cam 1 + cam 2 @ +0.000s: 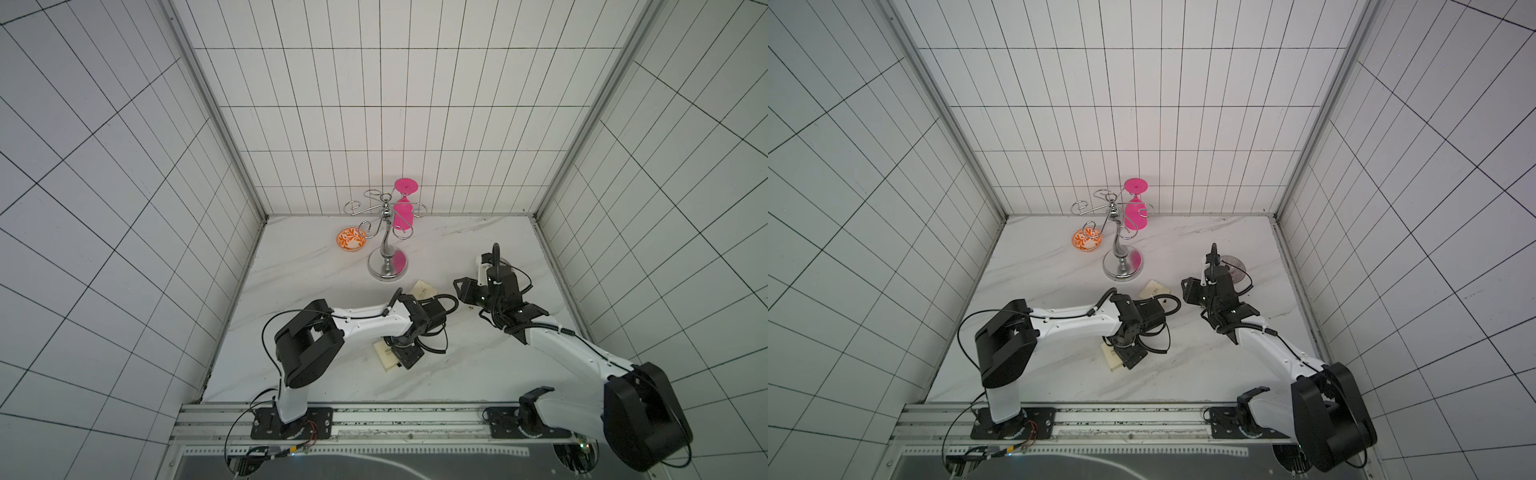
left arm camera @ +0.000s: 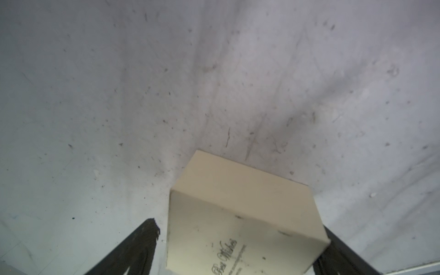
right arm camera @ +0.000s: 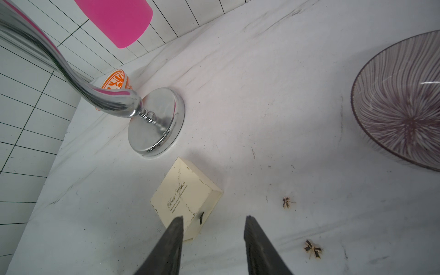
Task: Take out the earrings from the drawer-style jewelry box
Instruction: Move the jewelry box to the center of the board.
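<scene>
Two cream drawer-style jewelry boxes lie on the marble table. My left gripper [image 2: 239, 225] stands open astride one box [image 2: 238, 214], printed "Best Wishes"; a gap shows at one finger, while the other finger [image 2: 333, 242] sits against the box's side. In both top views this box [image 1: 384, 358] [image 1: 1110, 358] peeks out under the left wrist. The second box [image 3: 188, 200] [image 1: 424, 289] shows a black pull tab [image 3: 201, 217]. My right gripper [image 3: 213, 217] hovers open and empty beside it. Two small dark-and-gold bow earrings [image 3: 286, 202] [image 3: 313, 248] lie on the table nearby.
A chrome hanging stand [image 1: 388, 266] holds an upside-down pink glass [image 1: 403, 208] at the back. An orange patterned dish [image 1: 351, 240] sits left of it. A purple striped bowl [image 3: 400, 107] [image 1: 1235, 268] stands just behind the right wrist. Tiled walls close three sides.
</scene>
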You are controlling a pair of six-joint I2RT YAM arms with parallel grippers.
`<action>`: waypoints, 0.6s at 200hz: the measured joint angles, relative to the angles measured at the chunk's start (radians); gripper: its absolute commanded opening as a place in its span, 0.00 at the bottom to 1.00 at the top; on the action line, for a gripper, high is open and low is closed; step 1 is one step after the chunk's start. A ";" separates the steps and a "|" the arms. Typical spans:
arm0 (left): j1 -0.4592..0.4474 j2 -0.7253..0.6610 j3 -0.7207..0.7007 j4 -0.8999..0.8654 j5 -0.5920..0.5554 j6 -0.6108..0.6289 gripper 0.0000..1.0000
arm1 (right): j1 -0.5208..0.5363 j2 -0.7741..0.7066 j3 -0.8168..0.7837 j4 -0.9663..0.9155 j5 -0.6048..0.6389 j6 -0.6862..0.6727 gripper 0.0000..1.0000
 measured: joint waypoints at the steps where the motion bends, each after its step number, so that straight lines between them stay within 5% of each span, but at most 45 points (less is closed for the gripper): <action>1: 0.004 0.002 0.002 0.003 0.002 0.000 0.96 | 0.000 0.000 0.000 0.000 0.000 0.000 0.44; 38: 0.104 0.024 0.031 0.053 0.108 -0.002 0.75 | 0.000 -0.015 0.000 -0.014 0.004 -0.011 0.44; 60: 0.157 0.039 0.065 0.069 0.158 -0.006 0.72 | 0.000 -0.026 0.000 -0.037 0.016 -0.024 0.44; 94: 0.230 0.055 0.095 0.091 0.166 -0.048 0.74 | 0.000 -0.038 0.001 -0.060 0.032 -0.046 0.44; 120: 0.282 0.047 0.095 0.112 0.162 -0.074 0.96 | 0.000 -0.038 0.000 -0.076 0.040 -0.057 0.44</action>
